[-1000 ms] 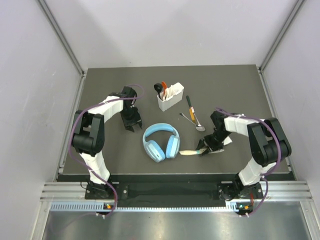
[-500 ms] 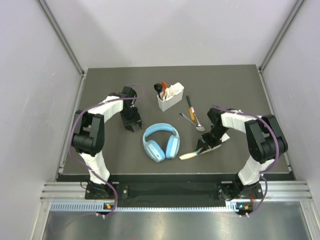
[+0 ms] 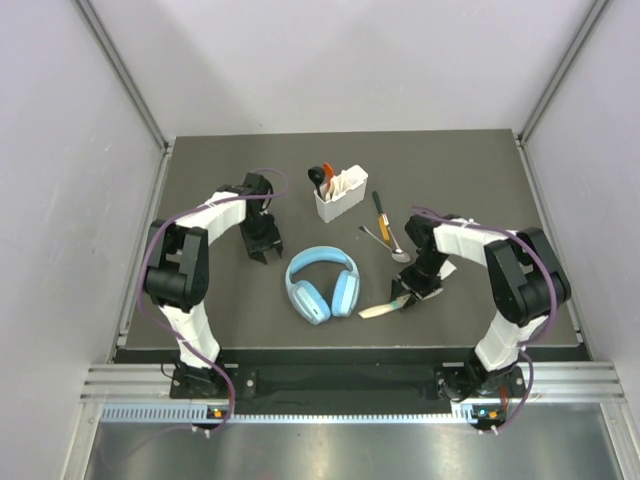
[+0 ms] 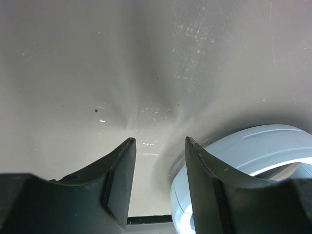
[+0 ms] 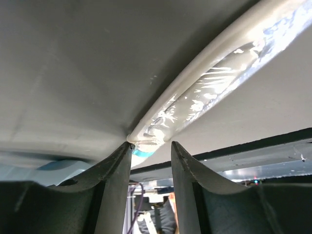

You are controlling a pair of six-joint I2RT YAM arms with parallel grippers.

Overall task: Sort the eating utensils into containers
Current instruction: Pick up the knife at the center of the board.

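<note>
Close-up from the right gripper (image 5: 150, 144): two dark fingers (image 5: 114, 185) rise from the bottom edge, slightly apart. The end of a white plastic spoon (image 5: 214, 78) sits right at their tips, and it runs diagonally to the upper right over the dark grey table (image 5: 73, 73). Whether the tips pinch it is unclear. A sliver of the light-blue headphones (image 5: 53, 165) shows low on the left.

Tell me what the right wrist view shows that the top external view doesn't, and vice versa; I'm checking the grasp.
Right wrist only: the white utensil's end sitting at the tips of the right gripper's jaws; grip unclear. Top only: the caddy, a knife, the left gripper. Both: that utensil and the light-blue headphones.
</note>
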